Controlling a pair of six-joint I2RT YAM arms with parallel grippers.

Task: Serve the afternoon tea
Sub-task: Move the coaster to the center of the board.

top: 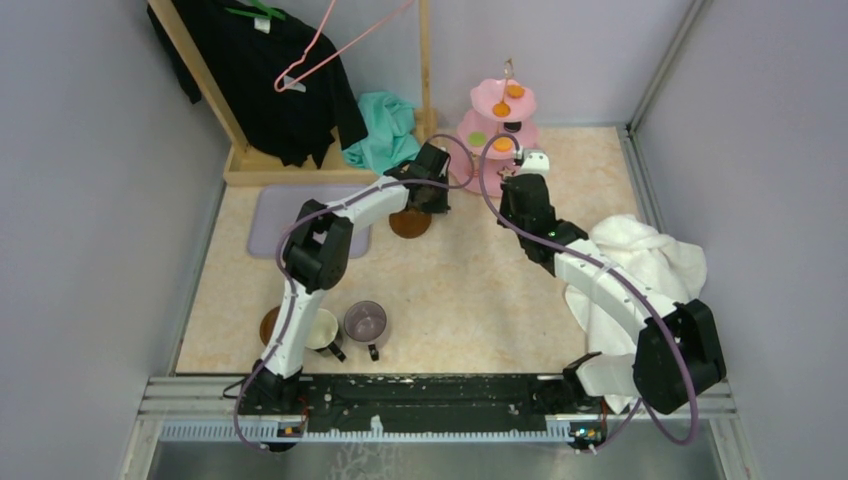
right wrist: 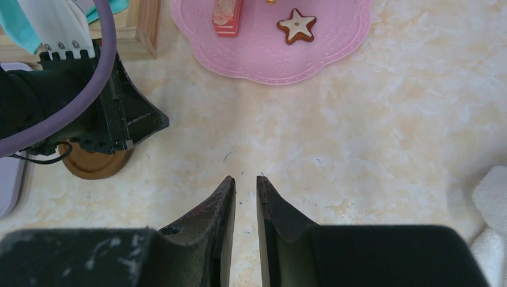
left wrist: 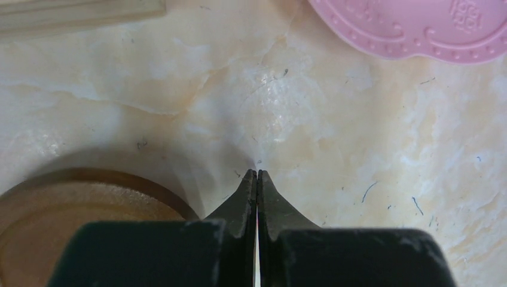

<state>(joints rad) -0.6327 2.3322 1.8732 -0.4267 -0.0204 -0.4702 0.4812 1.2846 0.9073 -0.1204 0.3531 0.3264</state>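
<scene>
The pink three-tier stand (top: 482,97) is at the back of the table, with orange (top: 501,109), green (top: 477,138) and black (top: 512,126) sweets on it. Its base (right wrist: 269,57) holds a star cookie (right wrist: 297,26). My left gripper (top: 438,200) is shut and empty (left wrist: 257,173), just right of a brown coaster (top: 410,223) that also shows in the left wrist view (left wrist: 78,221). My right gripper (top: 512,190) is open by a narrow gap and empty (right wrist: 245,179), in front of the stand. The cream mug (top: 322,328) stands between a second coaster (top: 268,325) and the purple mug (top: 365,321) at the near left.
A white towel (top: 640,265) lies under the right arm. A teal cloth (top: 385,130) lies by the wooden rack (top: 290,172), which holds a black garment. A lavender mat (top: 268,222) lies at the left. The left gripper (right wrist: 128,119) shows at the left of the right wrist view.
</scene>
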